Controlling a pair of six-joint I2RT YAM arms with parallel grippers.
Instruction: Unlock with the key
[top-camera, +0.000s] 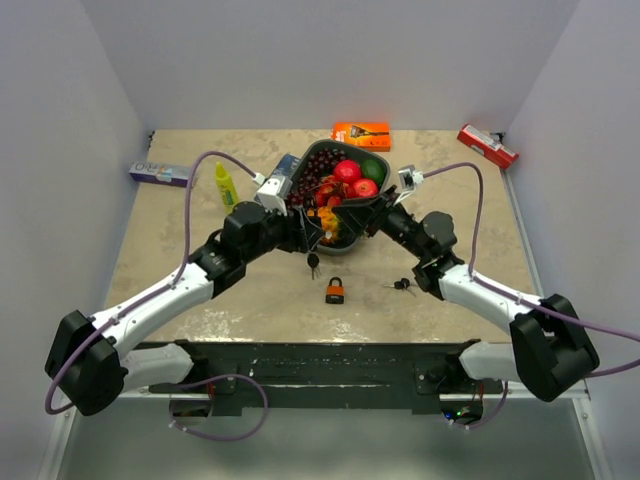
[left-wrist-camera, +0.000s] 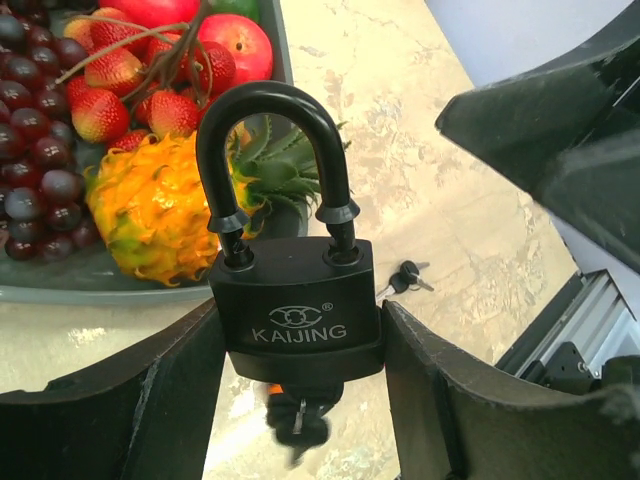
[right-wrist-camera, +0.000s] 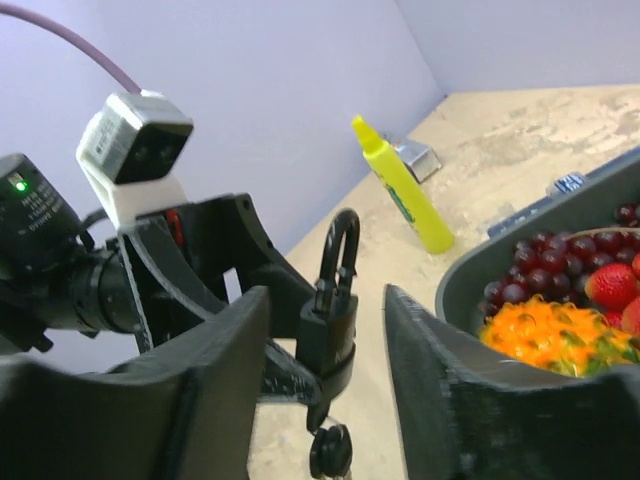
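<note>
My left gripper (left-wrist-camera: 300, 350) is shut on the body of a black padlock (left-wrist-camera: 297, 300), held upright above the table with the shackle pointing up. A black-headed key (left-wrist-camera: 297, 420) sticks out of the padlock's underside and hangs down. In the right wrist view the same padlock (right-wrist-camera: 330, 320) and key (right-wrist-camera: 330, 450) sit just beyond my right gripper (right-wrist-camera: 325, 315). Its fingers (right-wrist-camera: 420, 350) stand wide apart and touch neither. From above, both grippers meet in front of the bowl, left gripper (top-camera: 310, 235) and right gripper (top-camera: 348, 218), with the key (top-camera: 313, 263) dangling below.
An orange padlock (top-camera: 335, 291) and a spare bunch of keys (top-camera: 401, 285) lie on the table near the front. Behind the grippers is a dark fruit bowl (top-camera: 288, 170). A yellow bottle (top-camera: 227, 185), an orange box (top-camera: 361, 133), a red box (top-camera: 487, 146) and a blue-white box (top-camera: 158, 173) stand farther off.
</note>
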